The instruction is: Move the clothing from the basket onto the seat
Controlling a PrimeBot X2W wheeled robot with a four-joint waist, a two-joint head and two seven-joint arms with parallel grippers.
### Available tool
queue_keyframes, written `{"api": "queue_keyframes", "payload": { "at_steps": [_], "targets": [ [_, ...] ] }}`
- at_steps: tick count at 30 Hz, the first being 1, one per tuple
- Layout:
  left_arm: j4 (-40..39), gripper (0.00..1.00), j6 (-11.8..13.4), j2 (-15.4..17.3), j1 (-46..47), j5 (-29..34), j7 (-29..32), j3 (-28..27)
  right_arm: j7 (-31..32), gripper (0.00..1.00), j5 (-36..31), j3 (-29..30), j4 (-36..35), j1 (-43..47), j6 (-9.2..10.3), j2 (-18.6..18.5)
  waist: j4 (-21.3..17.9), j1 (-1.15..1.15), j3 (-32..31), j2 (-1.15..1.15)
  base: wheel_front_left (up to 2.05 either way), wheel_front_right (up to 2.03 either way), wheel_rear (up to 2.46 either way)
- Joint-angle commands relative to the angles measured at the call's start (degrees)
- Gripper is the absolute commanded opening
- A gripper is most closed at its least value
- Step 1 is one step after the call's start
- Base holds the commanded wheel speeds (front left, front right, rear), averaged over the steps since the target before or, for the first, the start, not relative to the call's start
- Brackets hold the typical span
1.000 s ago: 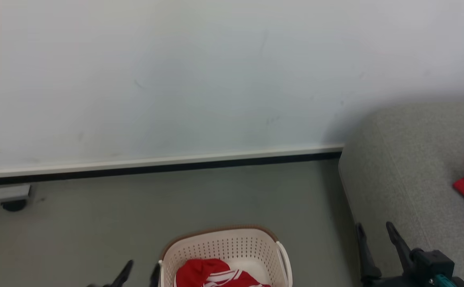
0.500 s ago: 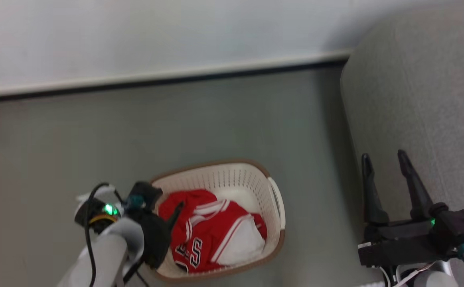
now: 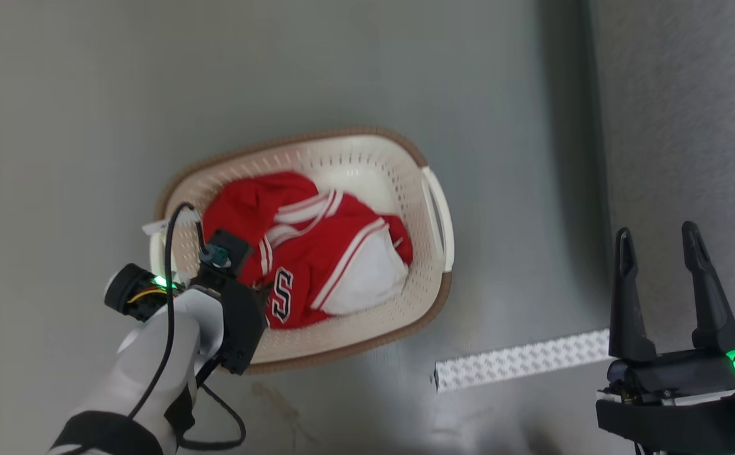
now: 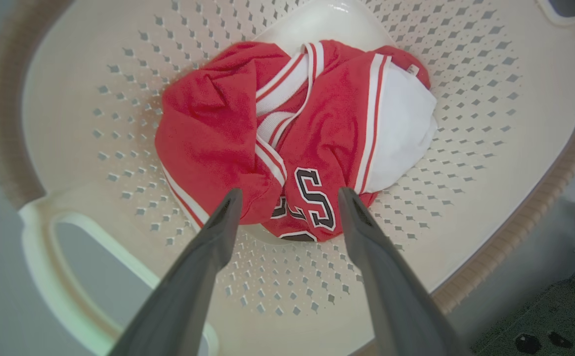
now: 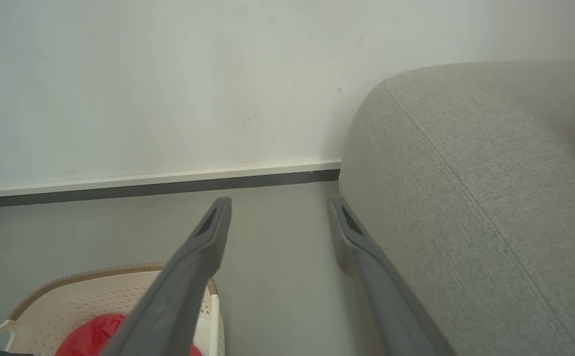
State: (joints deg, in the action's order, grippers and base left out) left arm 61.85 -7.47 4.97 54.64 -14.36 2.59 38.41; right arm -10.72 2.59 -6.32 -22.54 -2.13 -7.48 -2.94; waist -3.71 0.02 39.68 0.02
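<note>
Red jersey (image 3: 316, 253) crumpled in basket (image 3: 367, 148) on floor (image 3: 89, 95), its long axis along the basket's, number (image 4: 314, 198) partly folded away, left fingers (image 4: 208, 247) spread just above it, right fingers (image 3: 626, 297) spread near cut-off seat (image 3: 689, 126)

left forearm (image 3: 152, 354) was pale grey | black cable (image 3: 169, 303) looped along it | fingers (image 3: 626, 297) were long, dark, tapered | green light (image 3: 732, 355) glowed at each wrist

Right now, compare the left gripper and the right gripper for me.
Left gripper points down into the basket; right gripper points across the floor beside the seat. Left gripper hangs over the clothing; right gripper is far from it. Both are open and empty.
</note>
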Motion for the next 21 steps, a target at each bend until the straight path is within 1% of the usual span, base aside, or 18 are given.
{"api": "queue_keyframes", "payload": {
  "at_steps": [1, 4, 9, 12, 13, 19, 21],
  "targets": [
    [1.4, 1.00, 0.1, -0.1, 1.5, -0.6, 0.5, -0.2, -0.3, 1.00, -0.3, -0.1, -0.4, 0.5, -0.02, 0.1, -0.4, -0.02, 9.4, -0.02, 0.00, 0.00, 0.00],
    [3.6, 1.00, 0.3, -1.0, 2.9, -0.6, 0.4, 0.5, -0.3, 1.00, -0.3, -0.5, -1.3, 1.7, -0.02, 0.1, 0.0, -0.02, 10.5, -0.02, 0.00, 0.00, 0.00],
    [5.4, 1.00, 1.7, -1.7, 4.9, 0.1, 0.0, 2.4, -0.5, 1.00, -0.1, -1.2, -2.1, 2.6, -0.02, 0.1, 0.0, -0.02, 12.5, -0.02, 0.00, 0.00, 0.00],
    [5.9, 1.00, 3.5, -2.4, 5.3, 0.5, 0.1, 3.9, -0.7, 1.00, 0.2, -1.8, -1.8, 2.5, -0.02, 0.1, -0.4, -0.02, 12.9, -0.02, 0.00, 0.00, 0.00],
    [5.6, 1.00, 4.4, -2.3, 5.3, 0.7, 0.2, 4.5, -0.8, 1.00, 0.4, -2.0, -1.7, 2.5, -0.02, 0.1, -0.7, -0.02, 13.0, -0.02, 0.00, 0.00, 0.00],
    [1.9, 1.00, 7.1, -1.8, 4.9, -1.7, 2.1, 7.9, -1.6, 1.00, 1.7, -3.0, 0.0, 1.9, -0.02, 0.1, -2.3, -0.02, 13.4, -0.02, 0.00, 0.00, 0.00],
    [1.3, 1.00, 8.6, -1.8, 5.1, -1.7, 2.5, 9.4, -2.0, 1.00, 2.3, -3.4, 0.5, 1.5, -0.02, 0.1, -2.8, -0.02, 13.2, -0.02, 0.00, 0.00, 0.00]
  ]
}}
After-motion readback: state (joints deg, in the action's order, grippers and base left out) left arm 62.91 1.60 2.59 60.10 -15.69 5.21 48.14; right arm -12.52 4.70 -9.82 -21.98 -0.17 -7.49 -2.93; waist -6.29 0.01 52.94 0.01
